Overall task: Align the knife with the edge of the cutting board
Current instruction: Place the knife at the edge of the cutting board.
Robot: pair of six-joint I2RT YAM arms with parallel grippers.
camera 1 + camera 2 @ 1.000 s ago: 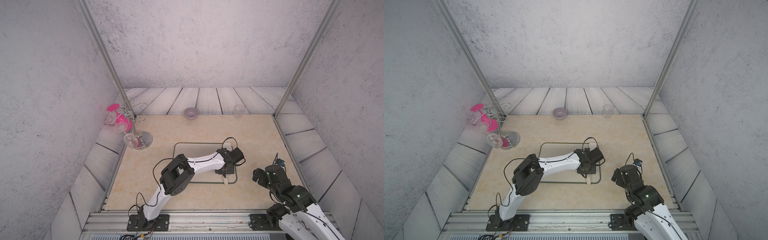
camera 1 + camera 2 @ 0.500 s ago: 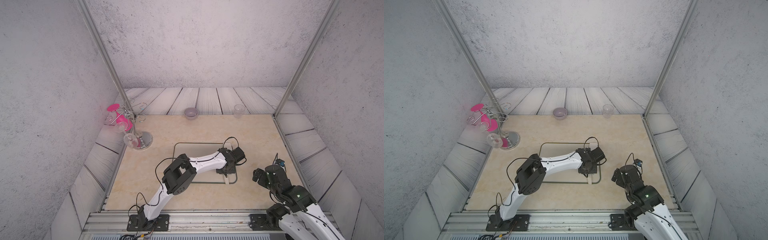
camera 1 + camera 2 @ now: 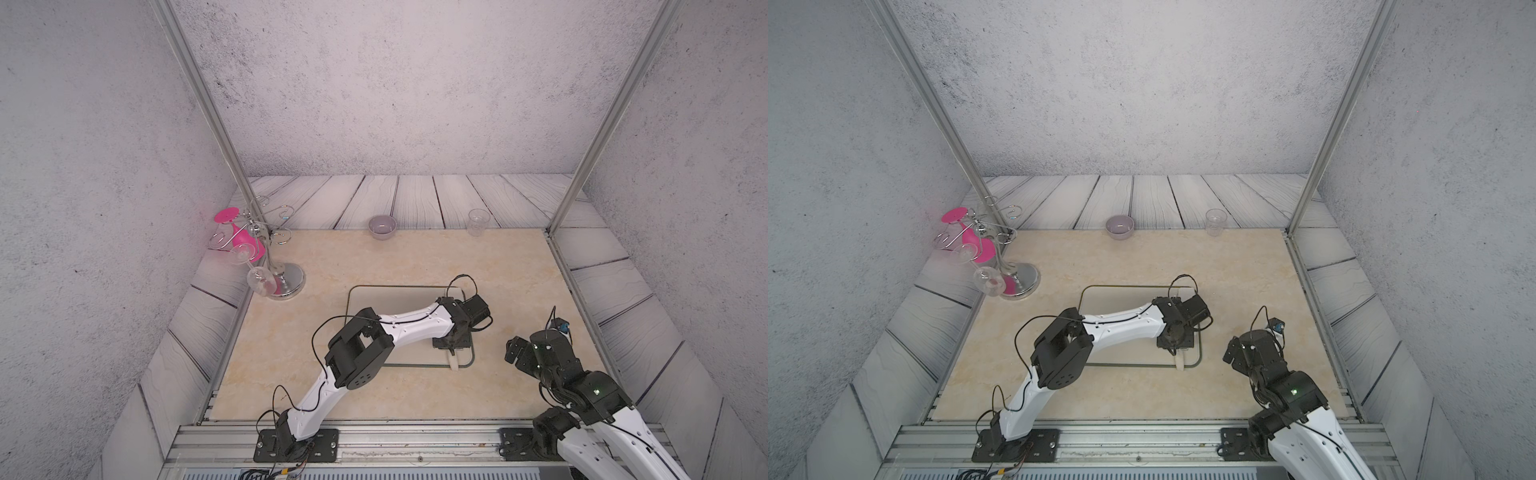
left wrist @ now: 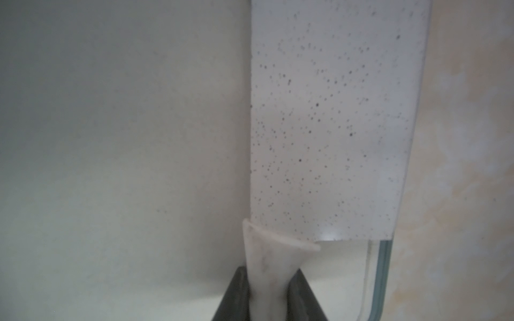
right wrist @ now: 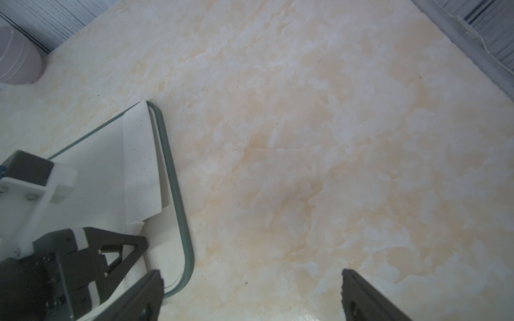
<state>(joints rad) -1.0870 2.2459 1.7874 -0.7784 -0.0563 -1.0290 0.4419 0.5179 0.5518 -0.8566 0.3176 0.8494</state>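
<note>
The beige cutting board (image 3: pixel 386 297) (image 3: pixel 1121 299) with a thin green rim lies flat on the marble table. The pale knife lies on it along its right short edge, and the cream handle (image 3: pixel 454 361) (image 3: pixel 1179 360) and the blade's far end show in both top views. Its speckled blade (image 4: pixel 328 125) (image 5: pixel 141 161) runs just inside the rim (image 4: pixel 382 278), its far end nearer the rim. My left gripper (image 3: pixel 451 347) (image 4: pixel 268 278) is shut on the knife handle. My right gripper (image 3: pixel 515 353) (image 5: pixel 250 280) hovers open and empty over bare table, right of the board's near right corner.
A grey bowl (image 3: pixel 382 226) and a clear cup (image 3: pixel 478 221) stand at the table's back edge. A metal glass rack (image 3: pixel 286 282) holding a pink and a clear wine glass stands at the left. Frame posts rise at both back corners.
The left arm's elbow has drifted slightly to the right. Its gripper and the knife stay almost where they were. The right arm has not moved.
</note>
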